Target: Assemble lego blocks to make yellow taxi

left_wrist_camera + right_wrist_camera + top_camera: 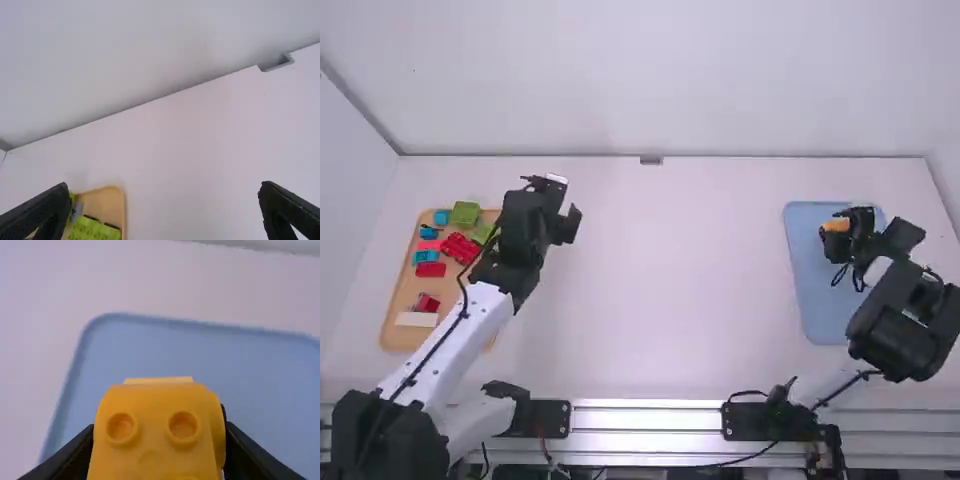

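At the blue tray on the right, my right gripper is shut on an orange-yellow block piece. In the right wrist view my right gripper has its fingers on either side of that yellow block piece, which shows round studs and hangs above the blue tray. Right of the wooden tray, over the table, is my left gripper. The left wrist view shows my left gripper open, its fingers wide apart with nothing between them.
The wooden tray at the left holds green blocks, a red block, blue blocks and a white block. The back wall rises behind the table.
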Tool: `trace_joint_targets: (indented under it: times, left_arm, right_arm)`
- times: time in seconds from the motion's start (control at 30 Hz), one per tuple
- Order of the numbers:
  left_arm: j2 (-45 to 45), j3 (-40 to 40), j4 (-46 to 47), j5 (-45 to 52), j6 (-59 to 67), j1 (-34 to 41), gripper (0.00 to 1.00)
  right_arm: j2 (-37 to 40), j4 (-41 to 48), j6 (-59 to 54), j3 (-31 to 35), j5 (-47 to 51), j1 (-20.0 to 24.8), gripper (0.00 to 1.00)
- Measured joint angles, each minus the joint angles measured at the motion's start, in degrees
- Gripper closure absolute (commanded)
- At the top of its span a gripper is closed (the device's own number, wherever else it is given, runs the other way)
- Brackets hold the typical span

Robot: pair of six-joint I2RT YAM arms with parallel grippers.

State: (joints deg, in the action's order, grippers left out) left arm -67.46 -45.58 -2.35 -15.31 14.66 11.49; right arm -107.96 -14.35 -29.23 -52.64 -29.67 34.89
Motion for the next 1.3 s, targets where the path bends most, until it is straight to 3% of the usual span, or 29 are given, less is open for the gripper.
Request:
trace_joint_targets:
  times: [0.2,0.27,0.43,0.6,0.87,0.97,1.03,1.07,1.13,1.3]
  left_arm:
    - [0.0,0.0,-0.55,0.0,0.0,0.0,0.01]
    - [0.0,0.0,-0.55,0.02,0.0,-0.02,0.01]
    - [0.0,0.0,-0.55,0.0,0.0,-0.02,0.01]
    - [0.0,0.0,-1.03,0.02,-0.17,0.0,0.01]
    - [0.9,0.0,-2.43,0.02,-6.67,0.0,0.01]
    - [2.75,0.0,-1.51,0.35,-7.65,0.0,0.01]
    - [6.01,0.0,0.74,3.26,-8.07,-0.02,0.01]
    - [6.45,0.0,1.22,3.63,-8.09,0.0,0.01]
    - [10.51,0.0,4.85,7.87,-8.28,0.0,0.01]
    - [17.62,0.0,13.31,12.2,-5.97,0.0,0.01]
  right_arm:
    - [-2.12,2.78,4.79,0.98,2.43,-0.39,0.42]
    - [-2.12,4.24,6.56,0.9,4.0,-0.39,0.02]
    - [-1.95,9.57,7.48,-0.81,5.33,-0.39,0.02]
    - [2.73,20.61,8.15,-3.28,5.97,-0.39,0.02]
    - [19.56,32.96,9.07,-8.59,8.39,-1.57,0.02]
    - [24.37,35.1,11.45,-8.81,13.27,-4.92,0.02]
    - [29.33,38.05,14.67,-8.81,19.8,-11.52,0.02]
    - [29.55,38.18,14.69,-8.81,20.13,-11.85,0.02]
    - [33.55,38.88,16.5,-8.81,25.14,-18.45,0.02]
    - [38.58,38.71,17.81,-8.74,30.53,-29.18,0.02]
